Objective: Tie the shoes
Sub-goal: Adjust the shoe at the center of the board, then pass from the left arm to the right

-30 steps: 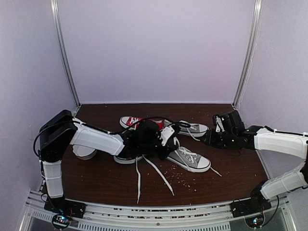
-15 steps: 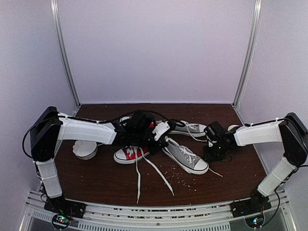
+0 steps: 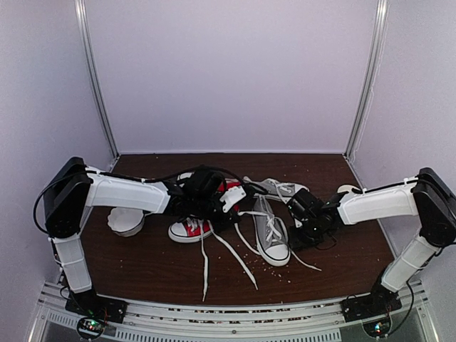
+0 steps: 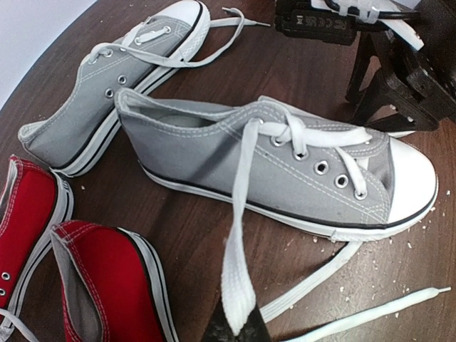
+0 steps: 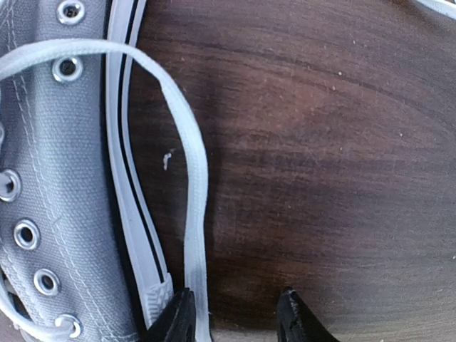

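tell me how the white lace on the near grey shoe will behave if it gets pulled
Probably floppy: the lace drapes limp over the grey shoe down to the shut left gripper. A harder pull would likely drag the shoe, which looks small and light.

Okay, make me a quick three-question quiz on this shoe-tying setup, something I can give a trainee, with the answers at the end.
1. True or false: the left gripper is shut on a white lace of the nearer grey sneaker.
2. Pick one. The right gripper is: A) open, low over the table beside that sneaker's sole; B) shut on the toe cap; C) lifting a shoe off the table.
3. Fill in: the other pair on the table is ___ in colour.

Key: 1 true. 2 A. 3 red, the red sneakers.
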You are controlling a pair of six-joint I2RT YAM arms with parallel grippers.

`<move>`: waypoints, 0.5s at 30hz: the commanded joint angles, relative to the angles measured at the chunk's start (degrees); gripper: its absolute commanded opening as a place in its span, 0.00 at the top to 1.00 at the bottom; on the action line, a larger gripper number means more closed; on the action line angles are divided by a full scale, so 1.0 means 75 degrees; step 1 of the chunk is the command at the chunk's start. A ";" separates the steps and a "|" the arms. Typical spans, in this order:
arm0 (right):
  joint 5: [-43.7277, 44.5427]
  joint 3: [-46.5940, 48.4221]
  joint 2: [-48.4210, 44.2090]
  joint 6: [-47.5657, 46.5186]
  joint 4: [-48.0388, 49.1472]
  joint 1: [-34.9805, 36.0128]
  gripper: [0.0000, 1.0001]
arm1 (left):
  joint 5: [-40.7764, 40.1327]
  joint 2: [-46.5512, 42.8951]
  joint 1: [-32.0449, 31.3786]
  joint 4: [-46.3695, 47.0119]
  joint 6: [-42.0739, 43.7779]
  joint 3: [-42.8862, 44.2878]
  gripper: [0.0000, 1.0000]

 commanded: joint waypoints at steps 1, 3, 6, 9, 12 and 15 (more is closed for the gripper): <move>0.0083 0.0210 -0.0279 -0.0001 -0.0615 0.0027 0.60 | 0.0264 -0.0571 0.0018 -0.0075 0.0233 -0.0124 1.00; 0.0187 0.0280 -0.0730 -0.0218 -0.0890 0.0040 0.60 | 0.0506 -0.0702 0.0031 -0.0127 0.0239 -0.0066 1.00; 0.0401 0.0402 -0.1451 -0.0858 -0.1041 0.0194 0.60 | 0.1046 -0.0827 0.0031 -0.0178 0.0053 0.0063 1.00; 0.0318 0.0524 -0.1958 -0.1735 -0.0592 0.0894 0.60 | 0.1669 -0.0983 0.0031 -0.0147 -0.0177 0.0100 1.00; -0.0794 0.0344 -0.1977 -0.2351 0.0671 0.1573 0.59 | 0.2175 -0.1023 0.0031 -0.0013 -0.0276 0.0055 1.00; -0.1617 0.0033 -0.1495 -0.2332 0.2368 0.1759 0.56 | 0.2326 -0.0880 0.0037 0.0061 -0.0425 0.0122 1.00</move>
